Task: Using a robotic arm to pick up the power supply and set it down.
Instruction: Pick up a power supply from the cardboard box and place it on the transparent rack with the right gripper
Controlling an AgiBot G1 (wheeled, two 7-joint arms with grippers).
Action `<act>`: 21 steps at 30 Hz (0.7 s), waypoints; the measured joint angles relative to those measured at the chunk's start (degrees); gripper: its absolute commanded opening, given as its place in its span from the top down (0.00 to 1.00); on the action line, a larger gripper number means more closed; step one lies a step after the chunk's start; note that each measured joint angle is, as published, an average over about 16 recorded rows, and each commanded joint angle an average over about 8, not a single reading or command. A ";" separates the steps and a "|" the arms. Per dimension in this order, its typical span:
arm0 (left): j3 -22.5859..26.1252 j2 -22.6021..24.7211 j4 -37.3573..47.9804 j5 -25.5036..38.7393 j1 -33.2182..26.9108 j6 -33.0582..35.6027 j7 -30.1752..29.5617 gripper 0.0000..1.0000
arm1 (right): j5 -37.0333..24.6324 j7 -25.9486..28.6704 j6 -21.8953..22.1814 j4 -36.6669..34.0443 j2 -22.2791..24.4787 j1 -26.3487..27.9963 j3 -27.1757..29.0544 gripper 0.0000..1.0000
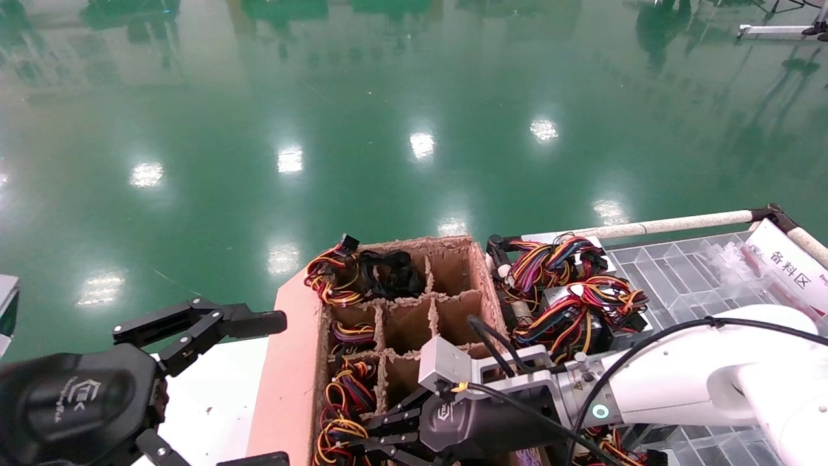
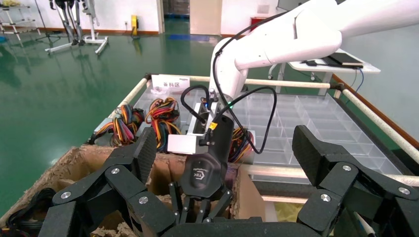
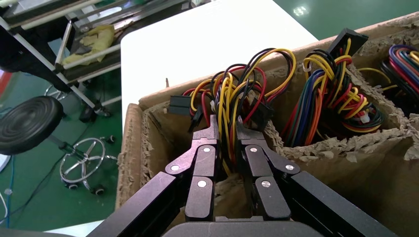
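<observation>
- Floor (image 1: pixel 388 97): wide green expanse beyond the work, bare of clutter in the head view.
- Table (image 1: pixel 213 388): white top to the left of the box, open between the box's wall and the left gripper.
- Tray (image 1: pixel 679 265): clear divided plastic, right of the box, framed by a pale rail along its far edge; two other wire bundles (image 1: pixel 569 285) with purple and blue strands lie on its far-left part, just beside the box's right wall.
- Box (image 1: pixel 291 375): cardboard, split by ragged dividers into cells. The middle and far-right cells look empty; the left column and the far-left cell hold wires.
- Right arm (image 1: pixel 679 382): white forearm reaching leftward over the box's right wall, green light lit at the wrist.
- Left gripper (image 1: pixel 213 388): hovers over the table left of the box, fingers spread wide, holding nothing.
- Right gripper (image 3: pixel 226 129): down in the near-left cell, close to the box's left wall, fingers pinched on the wires.
- Power supply (image 3: pixel 237 98): in that near-left cell; its yellow, red and black wires rise between the fingers, black plugs at the cell's rim. Its metal body is hidden.
</observation>
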 measured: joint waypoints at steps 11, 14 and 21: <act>0.00 0.00 0.00 0.00 0.00 0.00 0.00 0.00 | 8.78 3.52 -1.00 8.20 4.72 -2.58 3.01 1.00; 0.00 0.00 0.00 0.00 0.00 0.00 0.00 0.00 | 12.67 4.64 -1.02 11.79 6.73 -3.68 4.19 1.00; 0.00 0.00 0.00 0.00 0.00 0.00 0.00 0.00 | 21.72 7.02 -0.76 20.39 12.09 -5.26 6.60 1.00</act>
